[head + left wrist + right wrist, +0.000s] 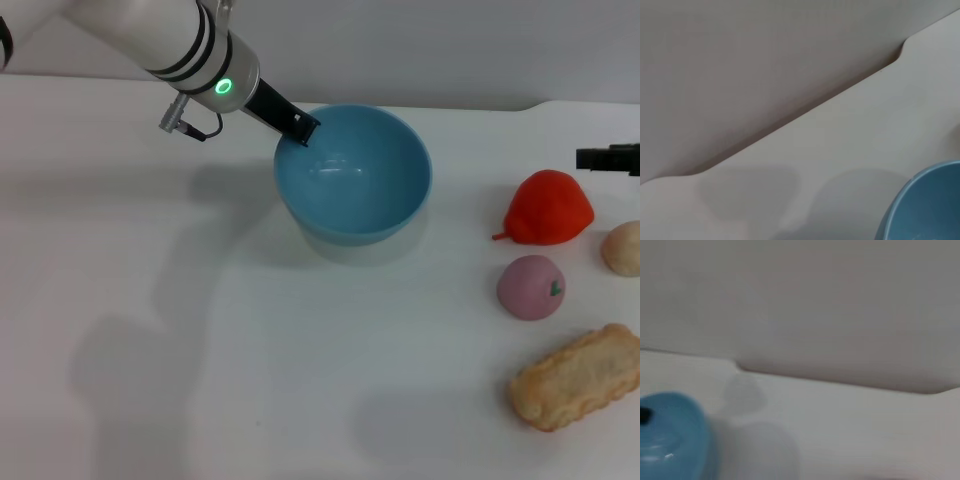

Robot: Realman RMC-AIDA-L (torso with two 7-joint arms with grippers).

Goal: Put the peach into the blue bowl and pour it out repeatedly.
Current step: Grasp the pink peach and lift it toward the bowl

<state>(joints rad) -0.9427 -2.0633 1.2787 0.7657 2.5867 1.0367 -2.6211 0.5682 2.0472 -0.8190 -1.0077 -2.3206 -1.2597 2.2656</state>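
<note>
The peach (532, 287) sits on the white table (200, 350) off to your right, well apart from the blue bowl (353, 172) and outside it. You see its small green mark facing the right side. Just behind it lies the red-orange pointed fruit (547, 208), with a beige ball (622, 248) at the right edge, and a tan bread-like piece (578, 377) lies in front of the peach, nearer the robot.

The blue bowl stands upright near the middle of the table, and you can see nothing inside it. Your left gripper (300, 127) reaches in from the upper left and its dark fingers meet the bowl's rim on the left side; they look pinched on the rim, one finger inside the wall. The left wrist view shows you only a slice of that bowl at its edge.

Your right gripper (608, 158) shows only as a dark tip at the far right edge, behind the red fruit; you cannot tell how its fingers stand.
</note>
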